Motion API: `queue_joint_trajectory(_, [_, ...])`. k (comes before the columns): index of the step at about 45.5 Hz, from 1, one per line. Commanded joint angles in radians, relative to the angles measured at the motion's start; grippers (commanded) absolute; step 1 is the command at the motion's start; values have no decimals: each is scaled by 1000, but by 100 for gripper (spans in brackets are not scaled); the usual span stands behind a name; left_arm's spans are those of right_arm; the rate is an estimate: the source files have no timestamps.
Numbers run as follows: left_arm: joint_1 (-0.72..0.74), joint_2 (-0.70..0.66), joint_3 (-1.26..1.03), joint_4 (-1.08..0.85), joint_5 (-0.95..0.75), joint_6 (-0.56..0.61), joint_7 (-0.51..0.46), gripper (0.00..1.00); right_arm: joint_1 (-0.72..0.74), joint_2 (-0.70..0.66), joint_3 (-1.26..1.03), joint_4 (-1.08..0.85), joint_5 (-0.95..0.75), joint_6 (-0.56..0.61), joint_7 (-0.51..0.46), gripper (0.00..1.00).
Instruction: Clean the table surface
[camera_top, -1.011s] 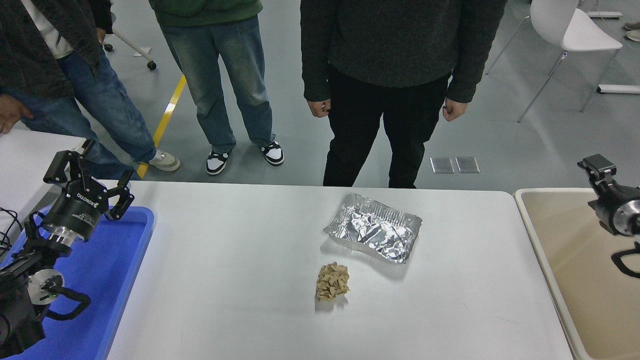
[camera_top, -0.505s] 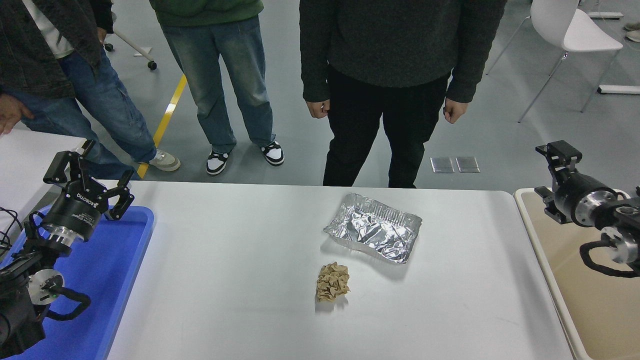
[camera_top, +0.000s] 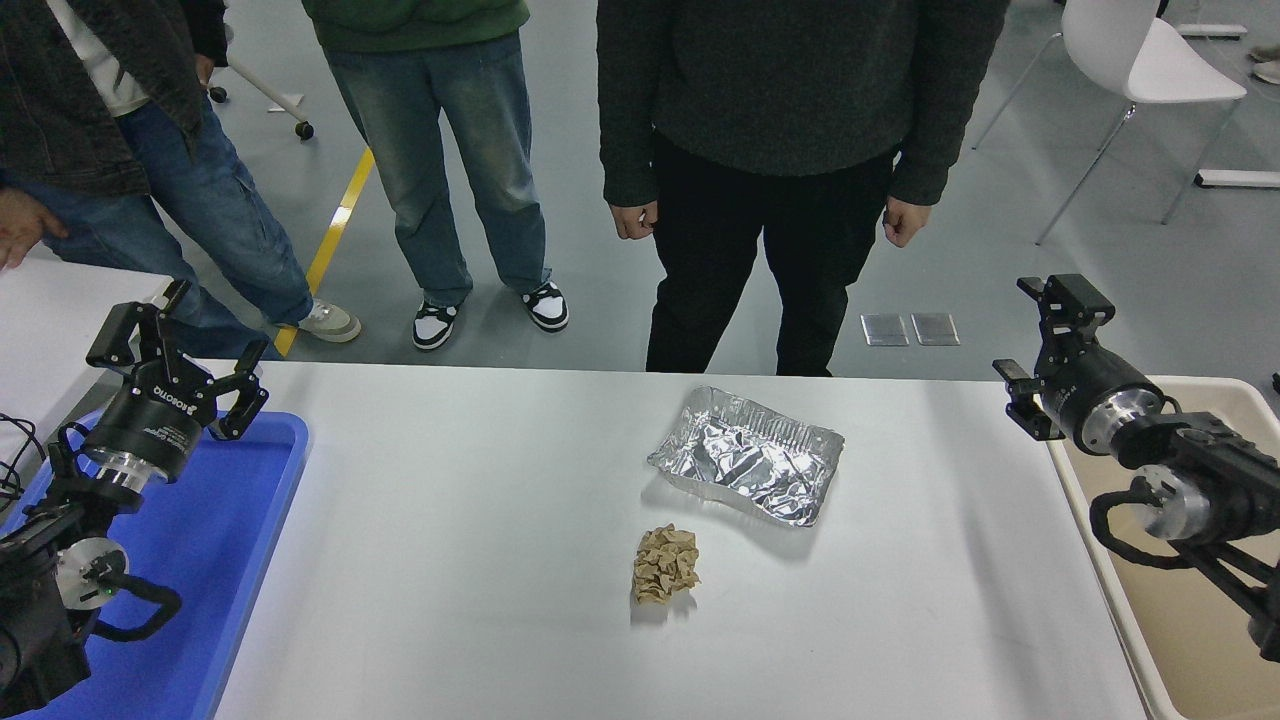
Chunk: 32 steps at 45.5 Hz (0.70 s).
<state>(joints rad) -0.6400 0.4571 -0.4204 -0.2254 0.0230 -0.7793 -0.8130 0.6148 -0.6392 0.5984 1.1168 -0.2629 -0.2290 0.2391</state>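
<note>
Your right hand hangs above the far right corner of the wide matte white bench, its black fingers spread and holding nothing. Two bits of litter lie on that bench, right of its middle: a crumpled silver foil bag toward the far side, and just in front of it, apart from it, a small wad of crumpled brown paper.

The foil bag looks the likelier first target, since it lies nearer the hand. Bring the hand over its flat body with the fingers straddling it, then come down gently; thin foil will probably buckle and slide instead of resisting, so close slowly and lift straight up before carrying it. The beige rectangular bin just off the bench's right end seems the natural place to drop it.

Your left hand sits parked with fingers spread over the blue plastic tray at the left end. People stand along the far edge, so keep your reach low and short.
</note>
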Motion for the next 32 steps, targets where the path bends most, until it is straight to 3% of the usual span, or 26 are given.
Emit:
queue_joint_trajectory(1, [0, 0, 0, 0, 0, 0, 0, 100, -30, 9, 46, 38, 1, -3, 42, 100])
queue_joint_trajectory(32, [0, 0, 0, 0, 0, 0, 0, 100, -90, 7, 84, 38, -19, 14, 72, 100])
